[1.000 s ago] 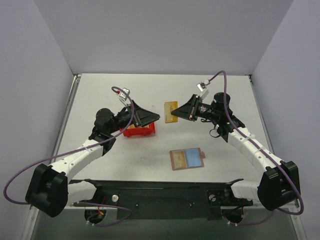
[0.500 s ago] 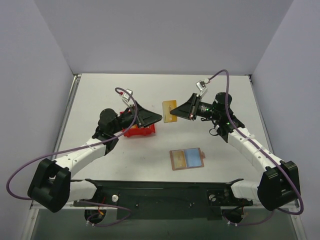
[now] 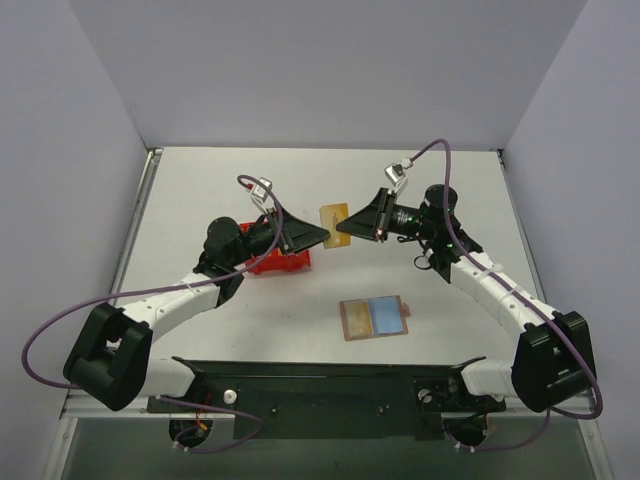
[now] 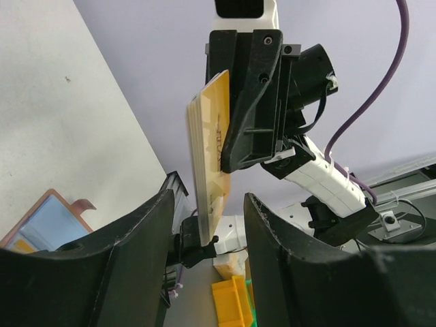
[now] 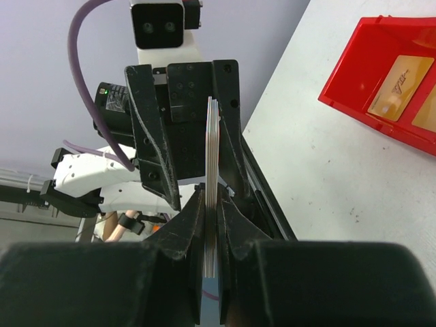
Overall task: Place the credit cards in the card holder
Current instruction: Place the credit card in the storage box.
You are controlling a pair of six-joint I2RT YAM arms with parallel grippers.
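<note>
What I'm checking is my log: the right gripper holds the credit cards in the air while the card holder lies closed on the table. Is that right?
Not quite: the card holder lies open on the table, its tan and blue inside showing in the top view. The right gripper does hold the credit cards aloft.

Both arms reach forward from their bases and bend inward at the elbows, so the two hands meet tip to tip, raised in the air. The right hand [image 3: 354,229] points toward the left one, wrist level, its jaws pinched tight on the credit cards [image 3: 333,218], which jut out beyond its fingertips [image 5: 187,225]. The left hand [image 3: 318,235] faces it with jaws apart, and its fingers [image 4: 129,238] stand either side of the stack's free edge, a gap showing on each side
</note>
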